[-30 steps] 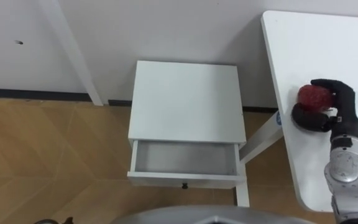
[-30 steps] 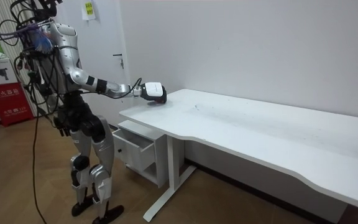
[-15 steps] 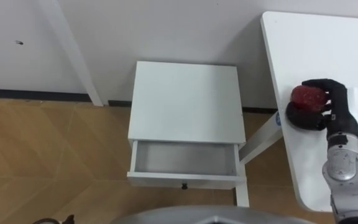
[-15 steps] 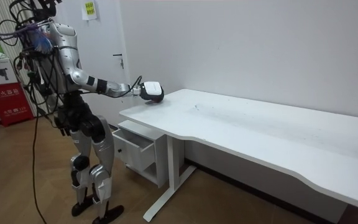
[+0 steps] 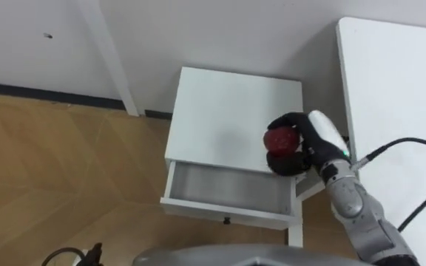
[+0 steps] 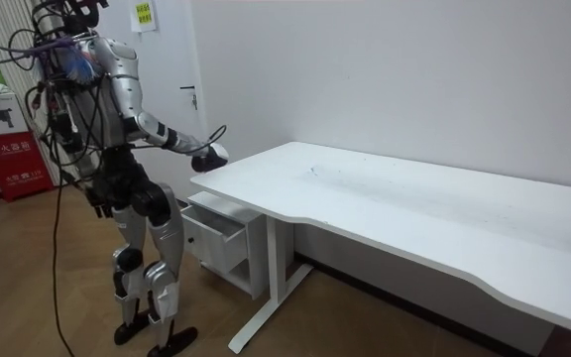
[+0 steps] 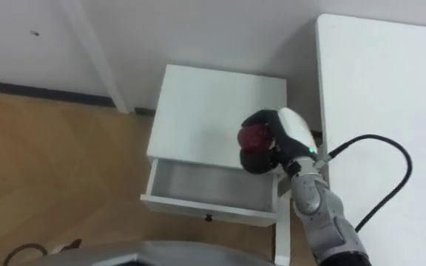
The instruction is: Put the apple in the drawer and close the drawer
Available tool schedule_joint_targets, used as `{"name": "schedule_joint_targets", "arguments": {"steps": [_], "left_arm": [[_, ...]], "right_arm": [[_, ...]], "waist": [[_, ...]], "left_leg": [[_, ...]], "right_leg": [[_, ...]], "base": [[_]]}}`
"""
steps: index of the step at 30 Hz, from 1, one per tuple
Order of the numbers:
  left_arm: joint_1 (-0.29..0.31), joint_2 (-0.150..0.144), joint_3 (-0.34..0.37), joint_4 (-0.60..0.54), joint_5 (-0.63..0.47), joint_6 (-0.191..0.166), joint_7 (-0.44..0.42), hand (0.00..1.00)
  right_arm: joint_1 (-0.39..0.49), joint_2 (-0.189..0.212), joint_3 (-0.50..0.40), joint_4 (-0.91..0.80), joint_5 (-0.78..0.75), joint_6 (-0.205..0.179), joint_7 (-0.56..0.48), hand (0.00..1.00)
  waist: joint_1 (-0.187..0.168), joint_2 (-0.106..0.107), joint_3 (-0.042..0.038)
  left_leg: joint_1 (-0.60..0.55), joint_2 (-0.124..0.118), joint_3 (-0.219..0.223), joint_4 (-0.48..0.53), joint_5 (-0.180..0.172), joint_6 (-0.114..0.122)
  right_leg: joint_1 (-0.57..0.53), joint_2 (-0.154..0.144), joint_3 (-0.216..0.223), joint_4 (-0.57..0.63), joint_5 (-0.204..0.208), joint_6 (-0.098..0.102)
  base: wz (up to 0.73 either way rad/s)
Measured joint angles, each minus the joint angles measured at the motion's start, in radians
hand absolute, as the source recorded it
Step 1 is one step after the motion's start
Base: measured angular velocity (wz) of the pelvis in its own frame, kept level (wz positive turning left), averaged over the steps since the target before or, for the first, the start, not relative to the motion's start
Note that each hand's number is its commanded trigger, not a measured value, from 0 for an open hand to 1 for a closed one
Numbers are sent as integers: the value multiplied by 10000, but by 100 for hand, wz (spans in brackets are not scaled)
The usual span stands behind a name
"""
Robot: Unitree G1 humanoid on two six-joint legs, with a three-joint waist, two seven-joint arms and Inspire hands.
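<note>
Red apple clutched by curled right robot hand over white cabinet, its drawer open

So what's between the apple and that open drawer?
Only the right hand curled under the apple and the front edge of the cabinet, then the drawer; the left eye view shows it.

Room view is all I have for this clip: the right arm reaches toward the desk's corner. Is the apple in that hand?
Observer: Yes. In the eye views the right hand is curled round the red apple.
Operator: Is it over the drawer?
Observer: Not quite. The apple shows against the front right part of the cabinet top, just short of the open drawer.
</note>
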Motion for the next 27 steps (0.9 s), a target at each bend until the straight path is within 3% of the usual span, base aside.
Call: {"name": "schedule_joint_targets", "arguments": {"steps": [13, 14, 16, 20, 27], "left_arm": [[-125, -92, -35, 40, -5, 59, 35, 0], [-151, -92, -34, 39, -5, 59, 43, 0], [-164, -93, -35, 38, -4, 59, 43, 0], [-164, -93, -39, 20, -2, 71, 44, 0], [-154, -128, -79, -5, -2, 206, 45, 0]], "right_arm": [[-81, 166, 166, -229, 123, 96, 985, 100], [-81, 188, 166, -229, 121, 96, 1002, 58], [-80, 189, 162, -228, 120, 98, 1030, 0], [-80, 187, 157, -227, 120, 159, 1190, 0], [-19, 186, 158, -126, 119, 195, 1300, 0]], "waist": [[111, -77, -53], [101, -81, -55], [87, -73, -50], [77, -25, -24], [71, 39, -51]], "left_leg": [[-40, -74, -19, 31, 3, 6], [-41, -75, -19, 31, 3, 7], [-43, -77, -18, 30, 2, 7], [-65, -64, -17, 30, 3, 10], [-164, -75, -16, 85, 3, 10]], "right_leg": [[59, -82, 18, -4, 0, 0], [60, -83, 26, -4, 0, 0], [60, -84, 23, -5, 0, 0], [56, -67, 3, -5, -1, 2], [23, -50, -11, -5, -2, 3]], "base": [[5], [0], [0], [1], [0]]}}
